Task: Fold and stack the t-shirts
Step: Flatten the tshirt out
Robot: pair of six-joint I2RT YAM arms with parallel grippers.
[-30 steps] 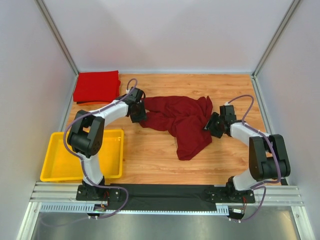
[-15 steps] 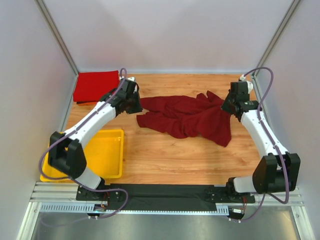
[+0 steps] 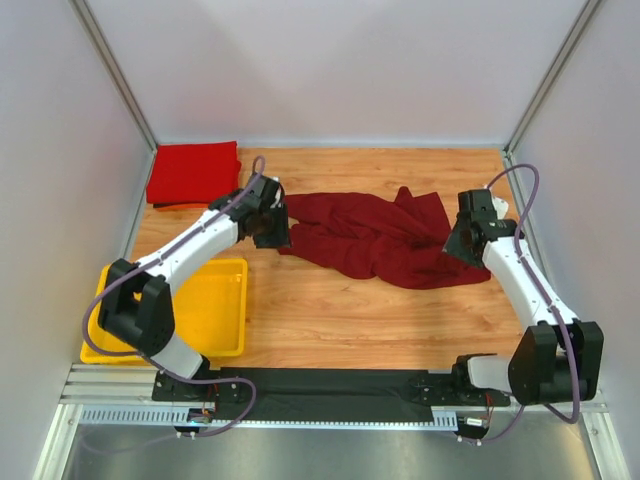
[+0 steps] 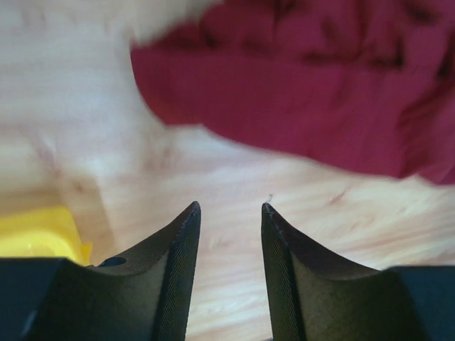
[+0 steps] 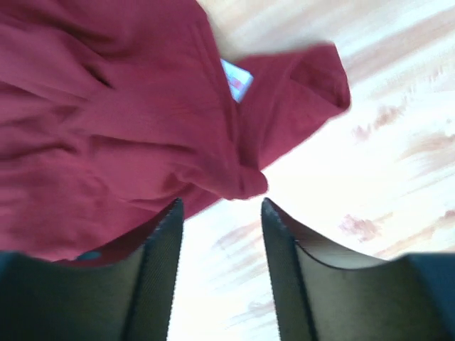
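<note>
Maroon t-shirt (image 3: 370,235), released a moment earlier, lay crumpled on the desk (image 3: 330,315); both jaws stood parted and empty; flattening remained.

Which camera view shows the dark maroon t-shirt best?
The top external view: only there the whole maroon t-shirt is visible, lying crumpled on the table. The left wrist view shows just a blurred edge of it; the right wrist view shows a wrinkled part with a white label.
</note>
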